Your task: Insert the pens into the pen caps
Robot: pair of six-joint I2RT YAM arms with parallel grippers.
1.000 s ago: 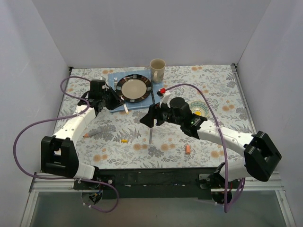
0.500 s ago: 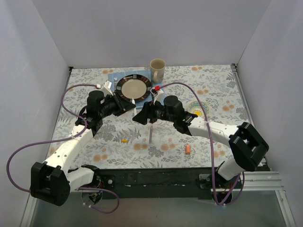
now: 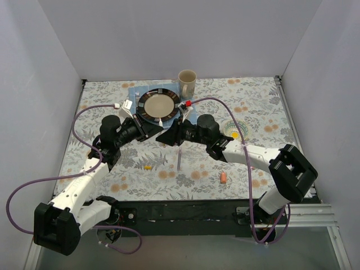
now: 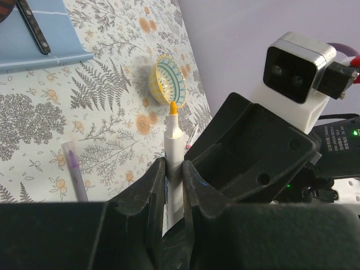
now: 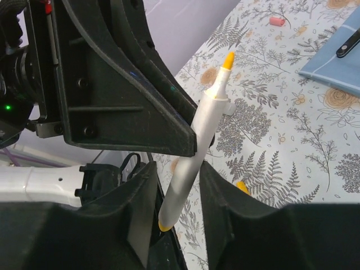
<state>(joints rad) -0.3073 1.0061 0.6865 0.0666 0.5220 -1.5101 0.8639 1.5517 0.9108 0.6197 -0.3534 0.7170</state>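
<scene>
Smooth, round white pen (image 5: 198, 135) with a conical yellow-orange felt tip, held above the floral table (image 3: 270, 112) just before the plate (image 3: 159, 106). Its long axis slants, tip away from both wrists. Left gripper (image 4: 173, 169) clamps the barrel. Right gripper (image 5: 179, 169) stands apart, flanking the yellow rear end.

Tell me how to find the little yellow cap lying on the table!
Start at the round plate at the back of the flowery table and come toward the front edge. Just left of the purple pen lying flat there sits the yellow cap. It's tiny and bright yellow; the orange-pink cap, far to its right, is another loose one.
</scene>
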